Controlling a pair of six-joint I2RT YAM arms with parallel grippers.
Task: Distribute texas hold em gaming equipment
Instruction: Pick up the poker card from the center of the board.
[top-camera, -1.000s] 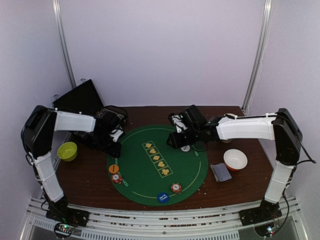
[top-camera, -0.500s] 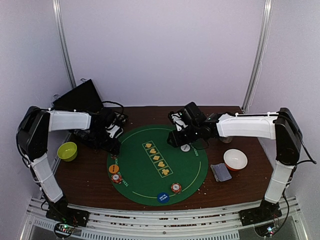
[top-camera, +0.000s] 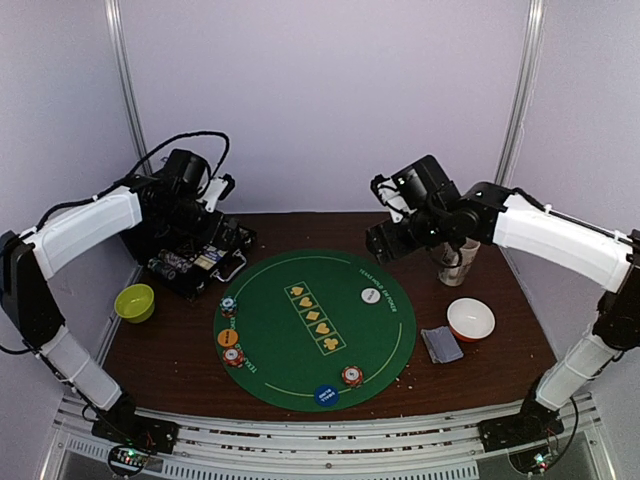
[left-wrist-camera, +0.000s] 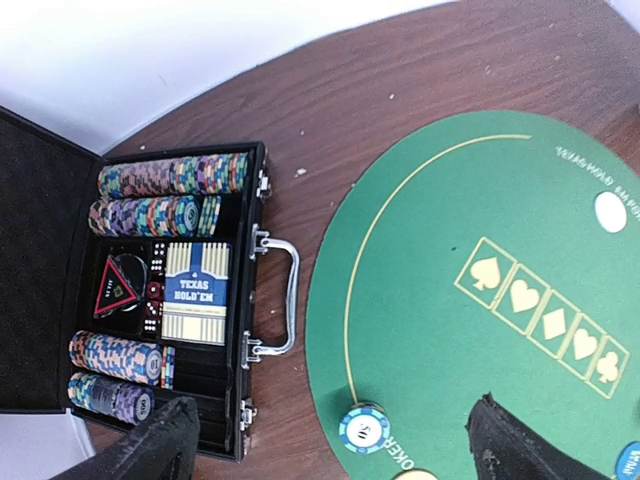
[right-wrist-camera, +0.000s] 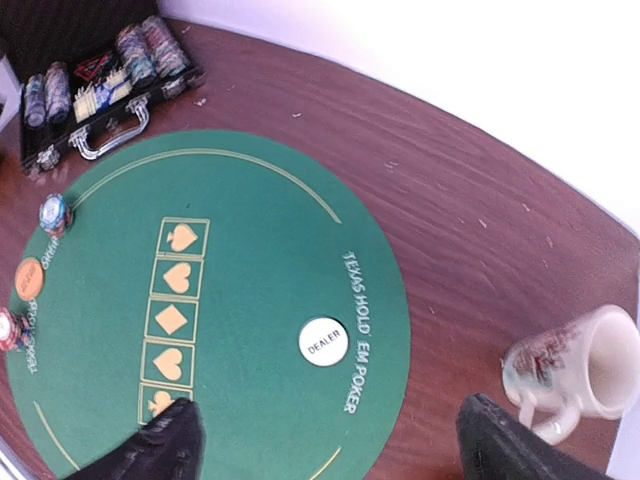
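With both claws released and hanging clear of the table, the step in hand looks like the pull-away after two placements. The left gripper (left-wrist-camera: 336, 403) stands spread wide with nothing between its fingers. Below it a blue-rimmed chip stack (left-wrist-camera: 362, 430) sits on the green mat (left-wrist-camera: 430, 220) at the mat's ten o'clock edge. The right gripper (right-wrist-camera: 330, 402) is likewise spread and empty, above the white dealer disc (right-wrist-camera: 323, 341), which lies flat at the mat's two o'clock. Seen from overhead, an orange disc (top-camera: 228, 338) lies at nine o'clock, a red-toned stack (top-camera: 234, 356) at eight, another stack (top-camera: 351, 375) at five and a blue disc (top-camera: 325, 395) at six. The grey cards (top-camera: 441, 344) lie piled off the mat at three o'clock, just beside the red-and-white bowl (top-camera: 470, 319).

Twelve o'clock on the mat holds no chips and the cards look undealt, so I judge the task partway done. The next move probably calls for the left arm to dip into the open case (left-wrist-camera: 170, 280), off the mat at ten o'clock, for another stack. Otherwise the right arm reaches for the cards, a thin pile needing a low, careful pinch.

Against a second ago, both arms, then crouched low over the mat, have risen and drawn back toward twelve o'clock. The stack, hidden then, is in plain sight, and the dealer disc shows whole.
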